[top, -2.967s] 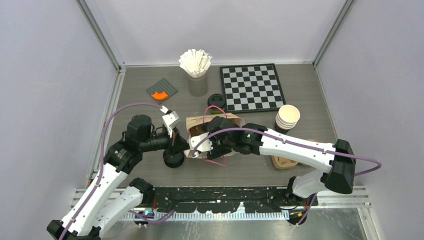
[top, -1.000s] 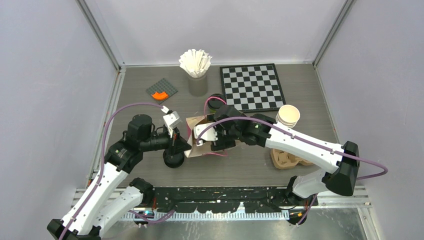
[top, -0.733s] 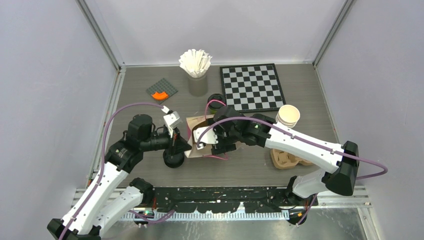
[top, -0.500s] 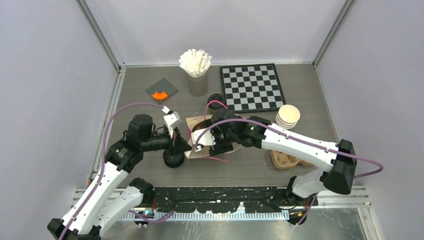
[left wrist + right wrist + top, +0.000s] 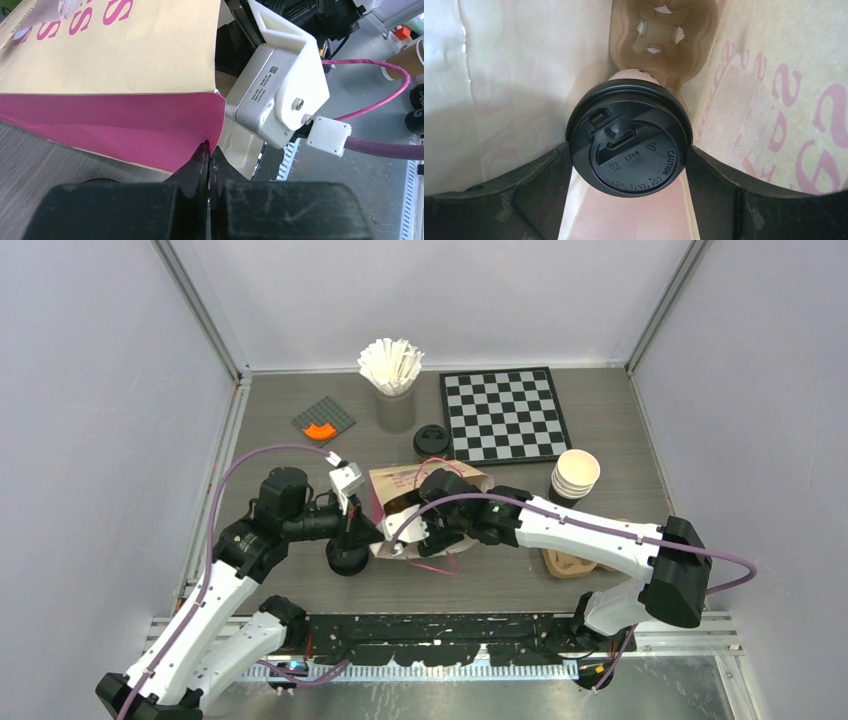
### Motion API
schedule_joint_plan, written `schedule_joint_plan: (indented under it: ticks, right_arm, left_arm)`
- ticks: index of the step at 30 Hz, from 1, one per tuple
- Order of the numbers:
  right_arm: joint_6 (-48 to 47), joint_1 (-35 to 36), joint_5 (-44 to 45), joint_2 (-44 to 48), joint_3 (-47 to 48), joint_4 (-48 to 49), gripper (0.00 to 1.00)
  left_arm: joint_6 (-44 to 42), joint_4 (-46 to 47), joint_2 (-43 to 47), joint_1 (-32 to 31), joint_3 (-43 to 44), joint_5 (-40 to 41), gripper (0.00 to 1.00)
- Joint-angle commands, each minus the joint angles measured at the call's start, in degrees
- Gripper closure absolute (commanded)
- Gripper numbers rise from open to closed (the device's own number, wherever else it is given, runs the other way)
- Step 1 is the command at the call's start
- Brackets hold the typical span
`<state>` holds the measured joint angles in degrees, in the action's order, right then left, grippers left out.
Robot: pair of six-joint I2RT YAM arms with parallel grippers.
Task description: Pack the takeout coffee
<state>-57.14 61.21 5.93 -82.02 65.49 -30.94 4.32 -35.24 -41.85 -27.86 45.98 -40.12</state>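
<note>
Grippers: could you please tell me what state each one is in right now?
Left gripper: closed on edge of cream-and-pink paper bag.
Right gripper: holding black-lidded paper coffee cup.

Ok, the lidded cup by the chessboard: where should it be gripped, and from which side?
The cup stands upright, round black lid up. The bag crowds its near side; the chessboard on its right lies flat. So probably grip around the lid's rim from straight above, jaws straddling it left and right.

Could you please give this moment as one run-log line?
left gripper: shut on edge of cream paper bag | right gripper: inside bag, gripping black-lidded takeout cup | brown pulp carrier: in bag, beyond cup
</note>
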Motion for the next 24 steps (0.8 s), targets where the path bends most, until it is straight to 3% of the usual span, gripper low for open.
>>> schedule_joint_plan:
  ticks: [1,7,14,24]
  right_arm:
    - [-2.5,0.1,3.3,1.4,-1.0,5.4,0.31]
    - [-3.0,0.3,3.3,2.3,-1.1,5.0,0.31]
    - [-1.6,1.7,4.9,6.1,3.0,-3.7,0.31]
    - [6.7,7.5,8.9,10.9,1.9,-11.0,0.31]
  left_arm:
    - [1.7,1.4,0.4,0.2,2.4,-1.9,1.00]
    - [2.0,1.2,0.7,0.2,2.4,-0.5,1.00]
    - [1.5,2.7,0.3,0.2,2.4,-0.7,1.00]
    - [3.7,8.7,-2.9,0.2,1.5,-3.5,1.00]
